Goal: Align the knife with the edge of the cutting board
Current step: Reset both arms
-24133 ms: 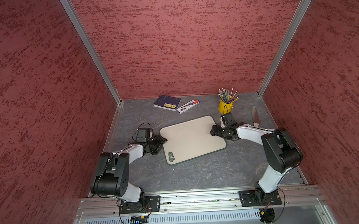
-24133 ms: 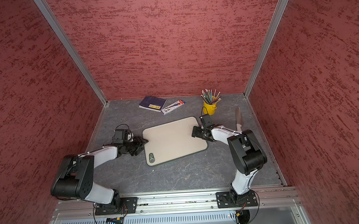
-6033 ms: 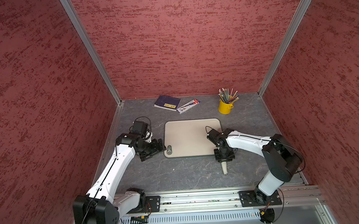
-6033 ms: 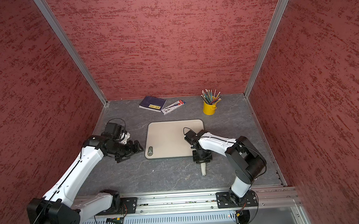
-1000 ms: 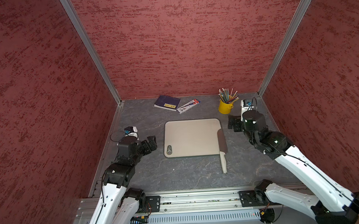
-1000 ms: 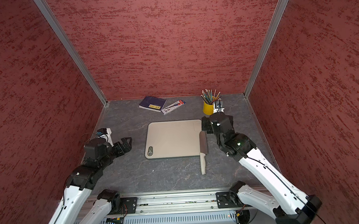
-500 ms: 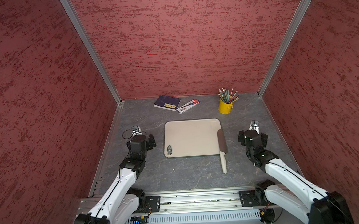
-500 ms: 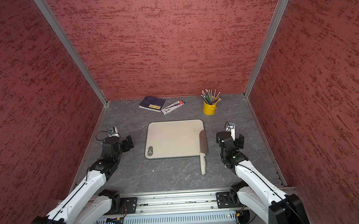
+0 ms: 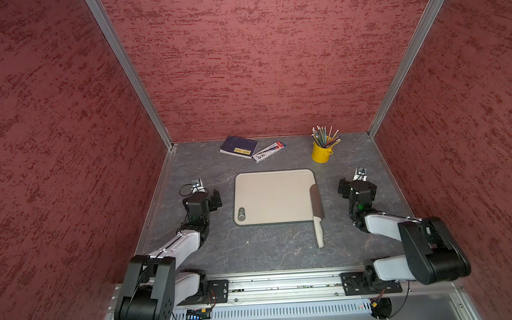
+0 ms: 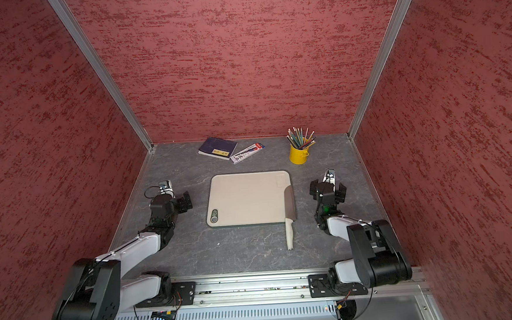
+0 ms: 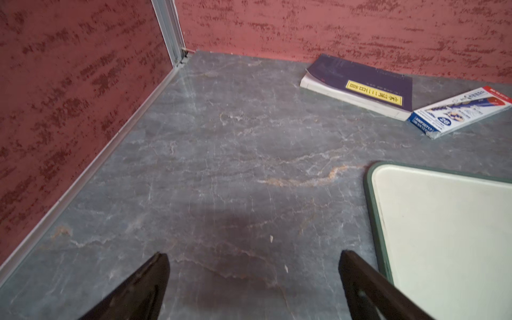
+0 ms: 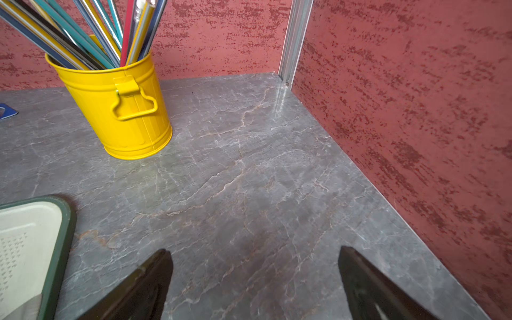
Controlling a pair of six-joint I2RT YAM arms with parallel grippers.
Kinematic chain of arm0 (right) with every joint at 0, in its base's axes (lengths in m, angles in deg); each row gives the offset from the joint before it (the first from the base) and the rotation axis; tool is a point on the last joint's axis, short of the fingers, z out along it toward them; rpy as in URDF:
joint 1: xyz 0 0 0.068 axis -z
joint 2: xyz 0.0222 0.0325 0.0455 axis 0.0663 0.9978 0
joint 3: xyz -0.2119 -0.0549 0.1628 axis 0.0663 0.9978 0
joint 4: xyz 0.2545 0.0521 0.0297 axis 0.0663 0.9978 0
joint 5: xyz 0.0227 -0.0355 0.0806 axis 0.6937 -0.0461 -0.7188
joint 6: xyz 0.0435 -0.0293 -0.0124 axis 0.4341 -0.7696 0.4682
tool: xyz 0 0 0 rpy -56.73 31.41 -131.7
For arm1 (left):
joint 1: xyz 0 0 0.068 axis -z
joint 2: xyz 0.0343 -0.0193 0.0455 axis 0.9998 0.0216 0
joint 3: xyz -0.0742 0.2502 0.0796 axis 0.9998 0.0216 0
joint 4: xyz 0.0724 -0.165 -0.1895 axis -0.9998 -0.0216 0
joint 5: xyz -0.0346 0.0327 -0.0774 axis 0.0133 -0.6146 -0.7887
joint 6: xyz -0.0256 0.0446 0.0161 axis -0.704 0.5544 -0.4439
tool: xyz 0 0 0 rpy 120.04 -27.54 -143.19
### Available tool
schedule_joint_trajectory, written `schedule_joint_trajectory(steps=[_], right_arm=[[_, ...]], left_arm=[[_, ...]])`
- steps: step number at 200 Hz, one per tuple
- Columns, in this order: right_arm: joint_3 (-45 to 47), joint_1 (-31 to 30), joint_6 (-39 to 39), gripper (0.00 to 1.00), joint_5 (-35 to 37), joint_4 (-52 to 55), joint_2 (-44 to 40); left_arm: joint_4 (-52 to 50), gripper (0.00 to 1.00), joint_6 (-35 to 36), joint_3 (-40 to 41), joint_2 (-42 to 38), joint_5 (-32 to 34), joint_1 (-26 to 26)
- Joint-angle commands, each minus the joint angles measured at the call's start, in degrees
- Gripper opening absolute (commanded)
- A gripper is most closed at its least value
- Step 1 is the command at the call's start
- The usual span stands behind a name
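The knife (image 9: 317, 212) lies along the cutting board's (image 9: 269, 196) right edge, mid-frame, handle poking past its lower edge onto the table (image 9: 269, 248). The left gripper (image 11: 253, 257) and right gripper (image 12: 255, 255) sit either side, jaws spread wide, holding nothing.

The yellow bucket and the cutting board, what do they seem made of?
The yellow bucket: likely painted sheet metal; glossy, mostly smooth, with a thin loop handle. The cutting board: probably plastic, matte beige face with a dark green rim, perhaps rubber; the look leaves this open.
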Motion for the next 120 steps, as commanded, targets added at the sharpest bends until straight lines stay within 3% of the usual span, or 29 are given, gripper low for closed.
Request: schedule_joint_trajectory(steps=[1,25,55,66,75,85,105,120], right_arm=[[-2.58,0.51,-0.97,0.99,-3.65,-7.25,2.64],[-0.01,0.51,-2.19,0.98,-5.82,-12.4,2.52],[-0.27,0.88,-4.23,0.98,-13.53,-13.66,4.91],[1.33,1.48,-4.16,0.98,-13.59,-21.65,8.93],[0.0,1.66,-3.27,0.98,-14.35,-14.46,6.74],[0.91,2.1,-3.37,0.98,-14.57,-18.88,8.08],[0.15,3.14,-2.47,0.98,-15.72,-16.56,7.63],[0.19,3.33,-2.22,0.98,-16.11,-16.4,7.6]], left_arm=[[9.54,1.0,2.99,-1.67,3.68,-2.61,-1.38],[10.63,1.0,4.49,-4.01,7.14,-4.48,-1.56],[13.92,1.0,5.91,-4.18,9.13,-6.58,-1.86],[18.95,1.0,7.07,-2.94,11.74,-7.2,-1.78],[24.7,1.0,7.11,-1.75,14.1,-6.54,-1.96],[21.03,1.0,5.09,-2.93,13.63,-6.92,-3.33],[20.22,1.0,3.03,-3.7,14.73,-9.99,-5.65],[30.19,1.0,3.27,-0.21,17.77,-14.35,-7.3]])
